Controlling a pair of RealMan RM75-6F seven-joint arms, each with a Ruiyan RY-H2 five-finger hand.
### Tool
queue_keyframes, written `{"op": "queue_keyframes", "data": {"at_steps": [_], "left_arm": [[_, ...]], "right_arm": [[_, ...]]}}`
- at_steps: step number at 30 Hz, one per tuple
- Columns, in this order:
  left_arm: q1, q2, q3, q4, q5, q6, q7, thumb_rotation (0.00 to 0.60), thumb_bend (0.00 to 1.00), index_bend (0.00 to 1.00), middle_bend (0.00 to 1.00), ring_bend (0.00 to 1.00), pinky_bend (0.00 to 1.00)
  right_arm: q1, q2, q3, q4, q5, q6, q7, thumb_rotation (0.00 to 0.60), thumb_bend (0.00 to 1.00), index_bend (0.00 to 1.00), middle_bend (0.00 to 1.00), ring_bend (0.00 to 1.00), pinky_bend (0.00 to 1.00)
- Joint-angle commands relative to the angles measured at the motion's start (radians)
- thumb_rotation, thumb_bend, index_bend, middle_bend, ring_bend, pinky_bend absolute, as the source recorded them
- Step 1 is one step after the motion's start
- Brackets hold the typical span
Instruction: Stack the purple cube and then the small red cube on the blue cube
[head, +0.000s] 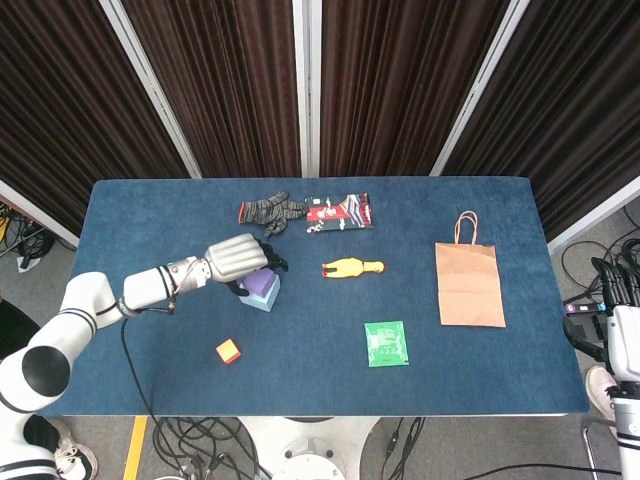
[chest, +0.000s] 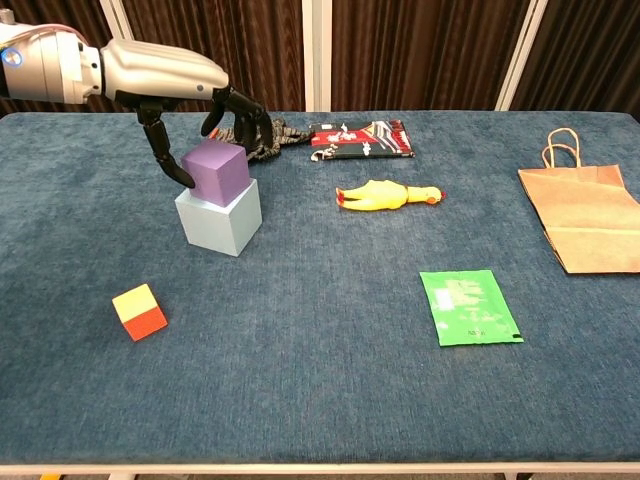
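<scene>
Before me the worktop (head: 150, 200) was covered in a deep blue, carpet-like cloth with a pale edge along its near side. Behind it hung dark brown curtains (head: 230, 80) in close vertical pleats, split by slanting white frame bars (head: 150, 85) and a pair of upright white bars (head: 306, 85) at the middle. The floor (head: 90, 440) around the worktop was grey. Black cables (head: 190, 445) lay tangled beneath the near edge, more cables (head: 575, 265) trailed at my right, and a strip of yellow tape (head: 134, 447) marked the floor at the lower left. The light was even, without hard shadows.
</scene>
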Motion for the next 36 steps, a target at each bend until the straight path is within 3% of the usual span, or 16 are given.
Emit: {"op": "queue_keyframes", "data": {"at_steps": [1,8,17,21,27,30,36], "left_arm": [[0.002,0.004,-0.009,-0.008,-0.012,-0.001,0.007,0.600,0.07,0.23,0.33,0.35,0.51],[0.012,0.068,-0.025,-0.096,-0.056,-0.039,0.049,0.600,0.06,0.22,0.32,0.33,0.51],[0.150,0.351,-0.062,-0.545,-0.242,-0.085,0.330,0.600,0.06,0.25,0.35,0.33,0.56],[0.231,0.420,-0.080,-0.707,-0.344,-0.077,0.502,0.600,0.06,0.26,0.36,0.33,0.57],[0.364,0.439,-0.112,-0.887,-0.518,-0.029,0.719,0.600,0.06,0.32,0.43,0.37,0.58],[0.412,0.429,-0.131,-0.955,-0.576,0.001,0.790,0.600,0.06,0.37,0.45,0.38,0.58],[0.459,0.397,-0.165,-1.041,-0.657,0.002,0.878,0.600,0.06,0.38,0.47,0.38,0.58]], "right_arm": [[0.001,0.001,0.000,-0.001,0.001,-0.002,-0.001,0.600,0.24,0.00,0.07,0.00,0.00],[0.001,0.007,0.000,0.001,0.004,-0.011,0.022,0.600,0.24,0.00,0.07,0.00,0.00],[-0.002,0.037,0.013,0.020,0.015,-0.029,0.129,0.600,0.24,0.00,0.08,0.00,0.00],[-0.003,0.048,0.001,0.018,-0.013,-0.036,0.163,0.600,0.24,0.00,0.08,0.00,0.00],[-0.012,0.063,-0.017,0.017,-0.069,-0.021,0.219,0.600,0.24,0.00,0.08,0.00,0.00],[-0.013,0.067,-0.026,0.017,-0.088,-0.020,0.231,0.600,0.24,0.00,0.08,0.00,0.00],[-0.014,0.070,-0.036,0.016,-0.103,-0.018,0.238,0.600,0.24,0.00,0.08,0.00,0.00]]}}
